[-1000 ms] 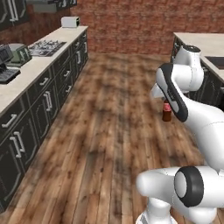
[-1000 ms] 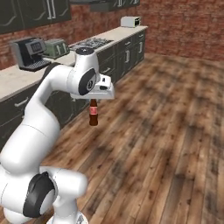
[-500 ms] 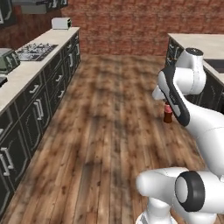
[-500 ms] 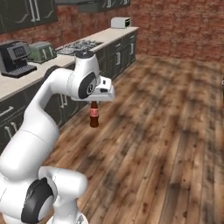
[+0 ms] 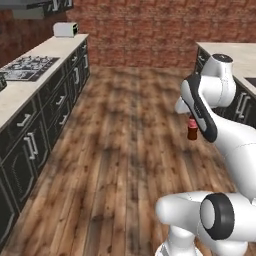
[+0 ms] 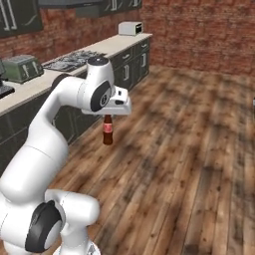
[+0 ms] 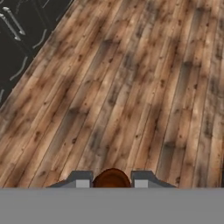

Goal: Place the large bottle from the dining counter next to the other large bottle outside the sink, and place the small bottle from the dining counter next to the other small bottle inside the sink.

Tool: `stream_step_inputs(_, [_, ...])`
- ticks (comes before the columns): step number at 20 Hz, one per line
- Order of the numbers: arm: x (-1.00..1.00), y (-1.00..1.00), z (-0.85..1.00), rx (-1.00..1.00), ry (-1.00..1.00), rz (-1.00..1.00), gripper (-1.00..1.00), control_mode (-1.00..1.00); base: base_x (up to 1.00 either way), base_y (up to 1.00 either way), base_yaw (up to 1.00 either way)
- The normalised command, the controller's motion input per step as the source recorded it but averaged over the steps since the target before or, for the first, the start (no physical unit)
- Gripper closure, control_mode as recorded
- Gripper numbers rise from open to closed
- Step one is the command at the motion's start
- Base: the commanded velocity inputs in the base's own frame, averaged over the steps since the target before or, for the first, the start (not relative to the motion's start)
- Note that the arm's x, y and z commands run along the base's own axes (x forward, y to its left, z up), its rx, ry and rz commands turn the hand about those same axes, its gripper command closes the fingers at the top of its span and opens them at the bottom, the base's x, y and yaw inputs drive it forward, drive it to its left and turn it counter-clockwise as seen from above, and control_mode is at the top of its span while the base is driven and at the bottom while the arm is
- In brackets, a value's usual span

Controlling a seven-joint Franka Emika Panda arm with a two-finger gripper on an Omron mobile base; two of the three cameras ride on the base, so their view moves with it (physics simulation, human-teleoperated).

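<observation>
My gripper (image 6: 107, 117) is shut on the neck of the small bottle (image 6: 107, 131), a dark brown-red cola-style bottle with a reddish label. The bottle hangs upright under the hand, high above the wooden floor. From the left base camera the small bottle (image 5: 192, 130) shows beside the white forearm, with my gripper (image 5: 191, 120) at its top. Looking down from the hand, the bottle's round brown top (image 7: 112, 179) sits between the two fingertips (image 7: 79, 180).
A long kitchen counter (image 5: 35, 80) with dark cabinets, a stovetop (image 5: 27, 67) and a toaster (image 5: 66, 29) runs along the left. Another counter (image 5: 235, 60) stands at the right. A brick wall (image 5: 150, 30) closes the far end. Wooden floor (image 7: 131, 87) lies below the hand.
The base has driven and turned, so the whole scene has shifted: the left counter and its appliances slid across both base views. The arm keeps its pose with the bottle held.
</observation>
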Motion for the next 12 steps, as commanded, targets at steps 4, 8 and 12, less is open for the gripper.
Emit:
stream_step_inputs(4, [0.0,0.0,0.0,0.0,0.0,0.0,1.0,1.0,1.0,-0.08,0.0])
stream_step_inputs(8, [0.0,0.0,0.0,0.0,0.0,0.0,1.0,1.0,1.0,-0.05,0.0])
stream_step_inputs(12, [0.0,0.0,0.0,0.0,0.0,0.0,1.0,1.0,1.0,-0.05,0.0])
